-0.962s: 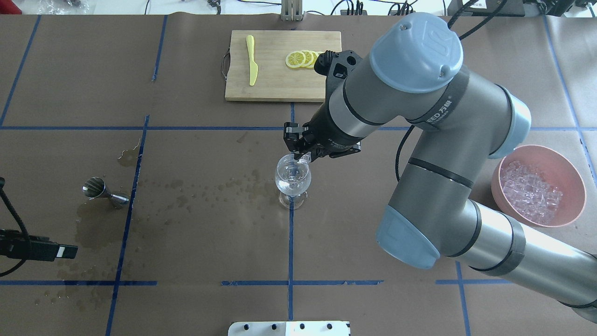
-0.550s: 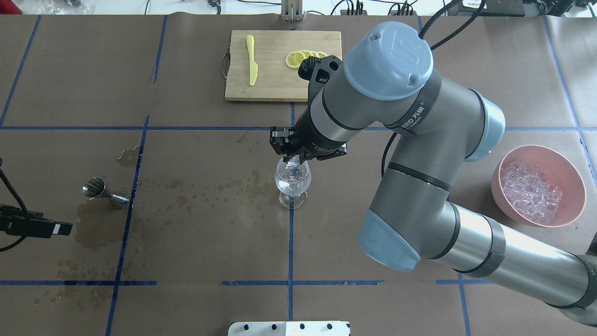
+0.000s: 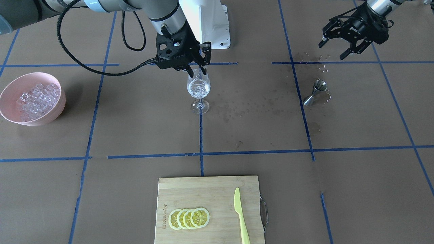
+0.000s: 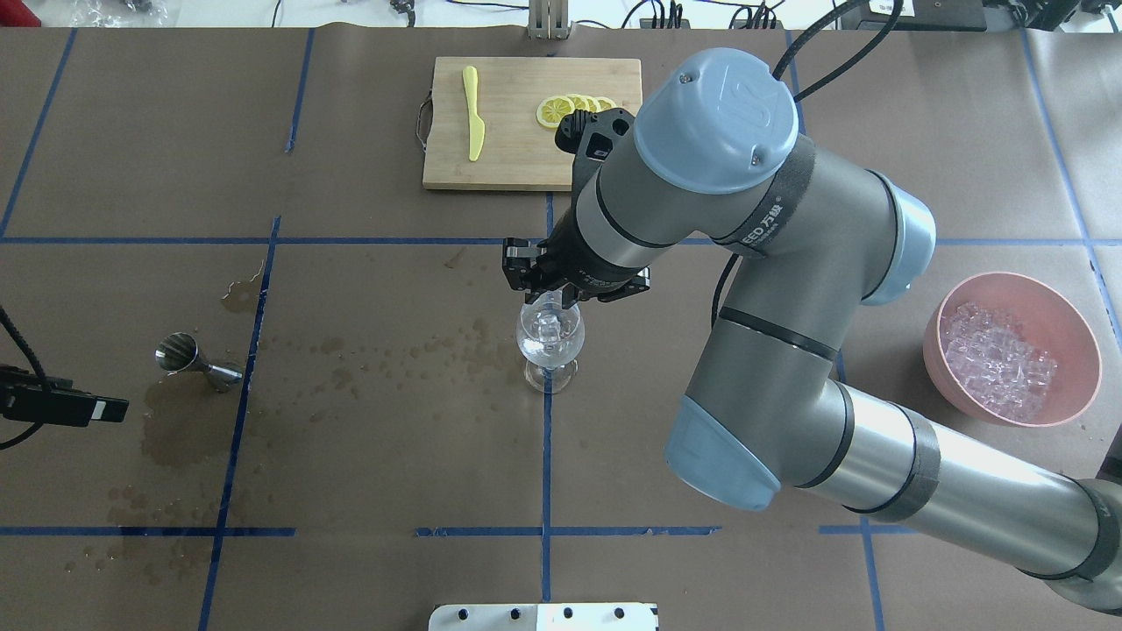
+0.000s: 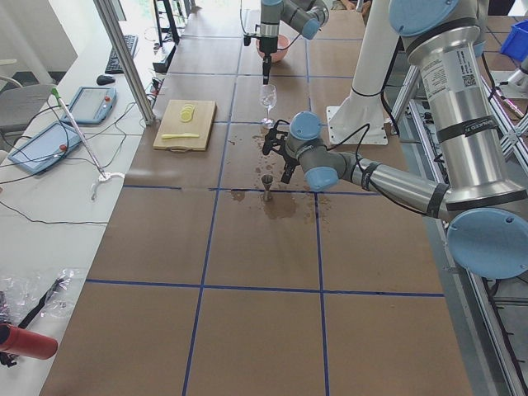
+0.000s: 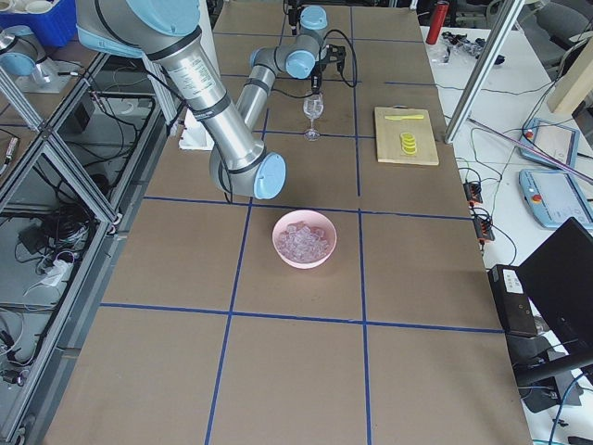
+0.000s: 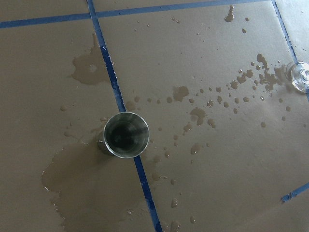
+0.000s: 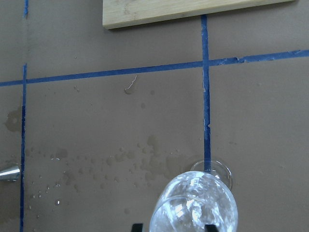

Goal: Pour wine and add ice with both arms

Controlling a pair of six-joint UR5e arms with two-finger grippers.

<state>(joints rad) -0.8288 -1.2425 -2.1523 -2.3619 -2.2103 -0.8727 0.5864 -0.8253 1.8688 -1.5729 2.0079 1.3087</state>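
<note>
A wine glass stands at the table's middle with clear ice in its bowl. I cannot tell the wine apart from the ice inside it. My right gripper hangs directly over the glass's mouth, open, fingertips on either side of the bowl. A steel jigger stands upright and looks dark inside. My left gripper hovers open and empty to the left of the jigger. More ice fills a pink bowl at the right.
A bamboo cutting board at the far side holds lemon slices and a yellow knife. Wet spots and a puddle darken the brown paper around the jigger. The white robot base is on the near side.
My right gripper stayed over the glass's mouth. The ice cube it held at the rim now shows inside the bowl. The left wrist drifted slightly back.
</note>
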